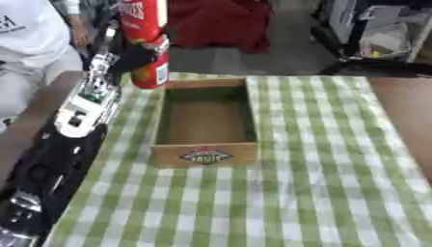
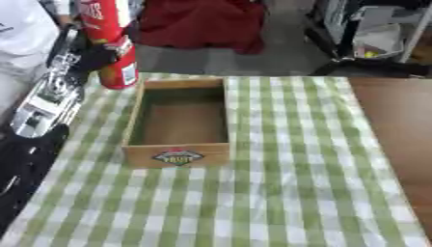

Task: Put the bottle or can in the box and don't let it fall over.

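Note:
A tall red can (image 1: 146,41) with white lettering is held upright in the air above the far left of the table, just past the box's far left corner. My left hand (image 1: 128,57) is wrapped round its lower part, black fingers curled on the can. The left arm (image 1: 80,113) runs up the left side of the view. The open wooden box (image 1: 205,123) sits on the green checked cloth in the middle, with nothing inside and a label (image 1: 205,156) on its near wall. My right hand shows in neither view.
The green and white checked cloth (image 1: 320,169) covers the table; bare brown tabletop (image 1: 413,111) shows at the right. A person in white sits at the far left. Red fabric and dark equipment lie beyond the far edge.

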Action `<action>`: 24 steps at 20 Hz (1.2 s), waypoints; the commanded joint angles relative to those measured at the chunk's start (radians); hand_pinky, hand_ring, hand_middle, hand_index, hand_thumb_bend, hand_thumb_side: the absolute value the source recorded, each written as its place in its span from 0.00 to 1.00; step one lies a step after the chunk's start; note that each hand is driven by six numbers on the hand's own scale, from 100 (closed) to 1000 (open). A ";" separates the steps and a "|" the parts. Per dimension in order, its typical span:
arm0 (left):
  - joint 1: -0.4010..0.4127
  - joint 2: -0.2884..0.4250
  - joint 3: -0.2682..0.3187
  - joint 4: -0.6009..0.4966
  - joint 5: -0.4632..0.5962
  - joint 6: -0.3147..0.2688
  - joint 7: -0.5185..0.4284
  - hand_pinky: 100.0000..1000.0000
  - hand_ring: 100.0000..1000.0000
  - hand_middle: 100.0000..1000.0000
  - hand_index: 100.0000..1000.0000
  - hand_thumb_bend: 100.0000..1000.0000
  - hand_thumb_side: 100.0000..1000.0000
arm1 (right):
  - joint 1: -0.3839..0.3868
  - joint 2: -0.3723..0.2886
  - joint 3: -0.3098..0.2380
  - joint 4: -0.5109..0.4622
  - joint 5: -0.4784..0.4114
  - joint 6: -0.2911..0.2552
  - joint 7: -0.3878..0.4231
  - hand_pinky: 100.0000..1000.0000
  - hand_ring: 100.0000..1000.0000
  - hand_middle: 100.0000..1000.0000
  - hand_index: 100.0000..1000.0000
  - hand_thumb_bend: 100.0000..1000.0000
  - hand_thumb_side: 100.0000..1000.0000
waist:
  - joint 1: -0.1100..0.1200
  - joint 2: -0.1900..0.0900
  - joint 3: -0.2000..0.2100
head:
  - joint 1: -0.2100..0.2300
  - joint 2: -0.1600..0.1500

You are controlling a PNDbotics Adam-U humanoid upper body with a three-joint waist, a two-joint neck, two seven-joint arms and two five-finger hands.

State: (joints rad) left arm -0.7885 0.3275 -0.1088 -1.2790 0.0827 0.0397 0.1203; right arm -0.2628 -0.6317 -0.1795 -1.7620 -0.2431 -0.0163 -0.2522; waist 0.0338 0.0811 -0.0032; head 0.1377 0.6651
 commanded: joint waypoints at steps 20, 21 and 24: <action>-0.063 -0.112 -0.050 0.110 -0.073 -0.095 -0.005 0.90 0.70 0.64 0.67 0.00 0.10 | -0.047 -0.004 0.001 -0.032 -0.011 0.002 0.013 0.82 0.74 0.74 0.81 0.00 0.69 | -0.003 0.016 -0.033 | 0.013 -0.036; -0.063 -0.110 -0.051 0.109 -0.081 -0.099 -0.014 0.91 0.74 0.68 0.71 0.00 0.11 | -0.047 -0.003 0.001 -0.032 -0.011 0.002 0.013 0.82 0.74 0.74 0.81 0.00 0.69 | -0.002 0.016 -0.033 | 0.012 -0.036; -0.063 -0.099 -0.052 0.104 -0.131 -0.112 -0.045 0.98 0.94 0.83 0.88 0.26 0.32 | -0.046 -0.003 0.001 -0.033 -0.012 0.003 0.014 0.82 0.74 0.74 0.81 0.00 0.69 | -0.001 0.015 -0.033 | 0.010 -0.035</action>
State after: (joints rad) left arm -0.8209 0.2029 -0.1622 -1.1584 -0.0287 -0.0650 0.0879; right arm -0.2958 -0.6170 -0.1715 -1.7725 -0.2515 -0.0129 -0.2416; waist 0.0352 0.1071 -0.0352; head 0.1487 0.6393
